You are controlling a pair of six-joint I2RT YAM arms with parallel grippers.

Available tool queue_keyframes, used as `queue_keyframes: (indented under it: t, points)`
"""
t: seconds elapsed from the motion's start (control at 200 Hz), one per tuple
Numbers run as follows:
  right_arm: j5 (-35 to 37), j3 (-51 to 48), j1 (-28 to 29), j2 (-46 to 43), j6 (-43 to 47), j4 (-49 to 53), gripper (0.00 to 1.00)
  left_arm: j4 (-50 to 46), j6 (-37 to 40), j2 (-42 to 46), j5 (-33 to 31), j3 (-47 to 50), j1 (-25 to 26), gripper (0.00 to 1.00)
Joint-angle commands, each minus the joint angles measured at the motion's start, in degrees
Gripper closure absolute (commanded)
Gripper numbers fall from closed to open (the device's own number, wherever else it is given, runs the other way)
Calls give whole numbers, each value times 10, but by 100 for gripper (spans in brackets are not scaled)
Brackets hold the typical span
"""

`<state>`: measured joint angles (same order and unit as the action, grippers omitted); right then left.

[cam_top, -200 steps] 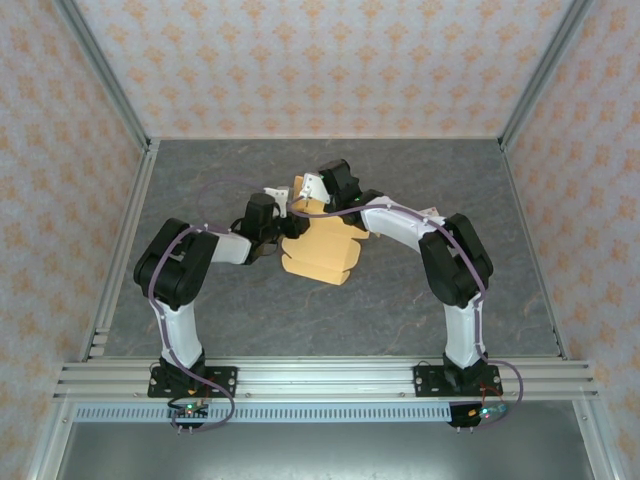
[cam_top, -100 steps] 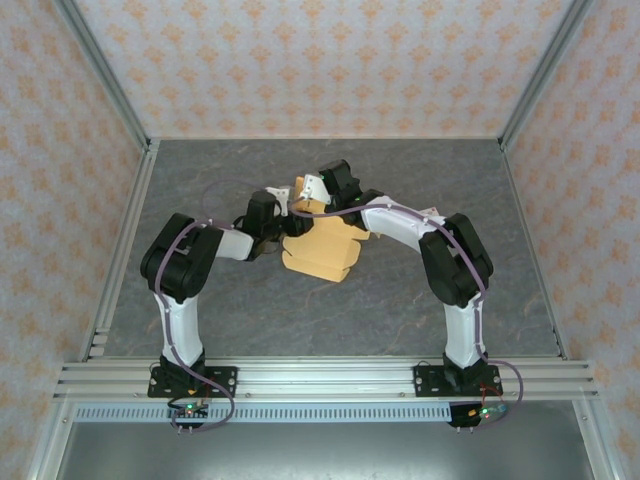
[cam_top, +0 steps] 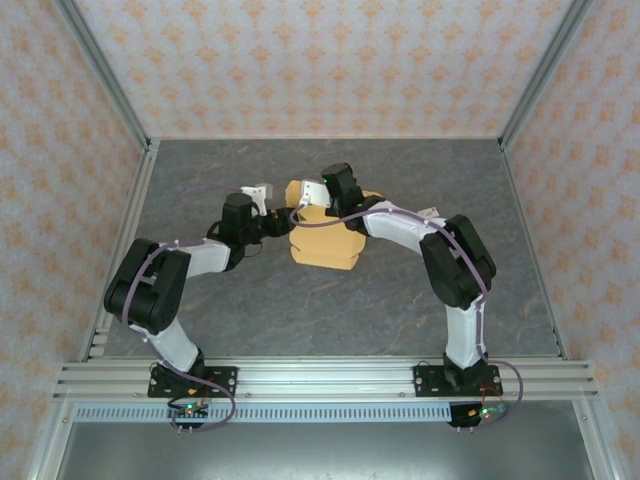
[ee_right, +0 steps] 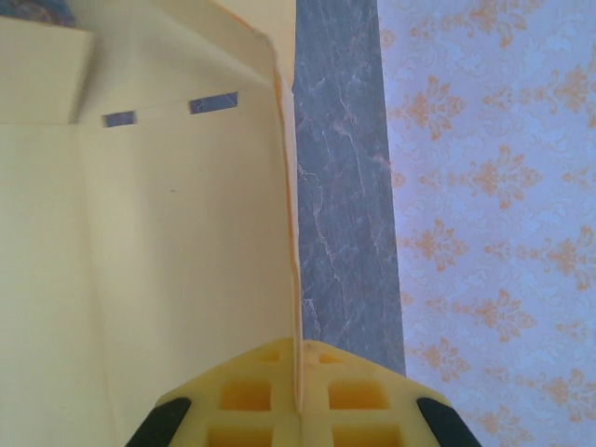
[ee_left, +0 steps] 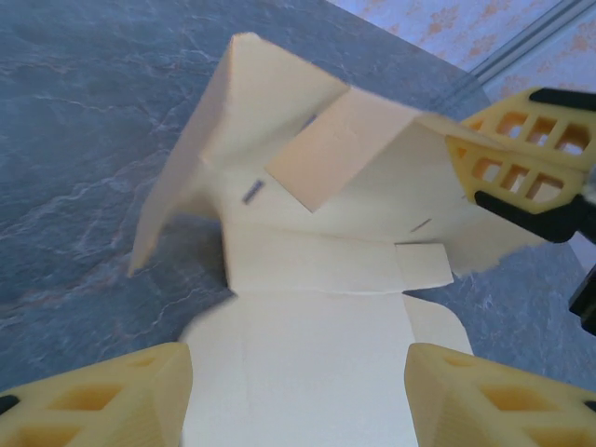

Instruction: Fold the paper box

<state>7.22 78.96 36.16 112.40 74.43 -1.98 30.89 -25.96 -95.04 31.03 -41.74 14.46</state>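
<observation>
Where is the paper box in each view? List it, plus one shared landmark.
Top external: paper box at picture centre.
Left wrist: paper box across the middle, flaps raised.
Right wrist: paper box over the left half.
Shared landmark: the right gripper, shut on the box's edge.

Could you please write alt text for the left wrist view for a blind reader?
A half-folded tan paper box lies on a grey table, flaps raised. The open left gripper frames it; the right gripper pinches its far edge.
</observation>
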Motion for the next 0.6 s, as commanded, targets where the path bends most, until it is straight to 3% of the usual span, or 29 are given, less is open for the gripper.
queue_keyframes:
  t: [0.0, 0.22, 0.596]
  points:
    - [-24, -16, -6, -30, 57, -23, 100, -56, 22, 68, -10, 17, -11, 37]
    - [-41, -68, -7, -32, 112, -119, 100, -127, 58, 111, -29, 8, -28, 37]
    - [-56, -143, -8, -34, 155, -258, 100, -238, 53, -2, -14, -120, -76, 48]
